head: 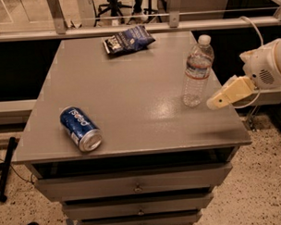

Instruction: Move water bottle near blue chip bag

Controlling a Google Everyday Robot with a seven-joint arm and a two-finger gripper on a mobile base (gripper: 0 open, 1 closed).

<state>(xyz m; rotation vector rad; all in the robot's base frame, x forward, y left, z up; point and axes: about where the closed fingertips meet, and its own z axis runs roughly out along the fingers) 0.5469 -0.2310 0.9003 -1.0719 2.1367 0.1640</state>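
Observation:
The water bottle stands upright near the right edge of the grey table; it is clear with a white cap and a pale label band. The blue chip bag lies flat at the table's far edge, left of the bottle. My gripper comes in from the right on a white arm, its cream tip just right of the bottle's base and a little apart from it.
A blue Pepsi can lies on its side at the front left of the table. Drawers sit below the table top. A railing runs behind the table.

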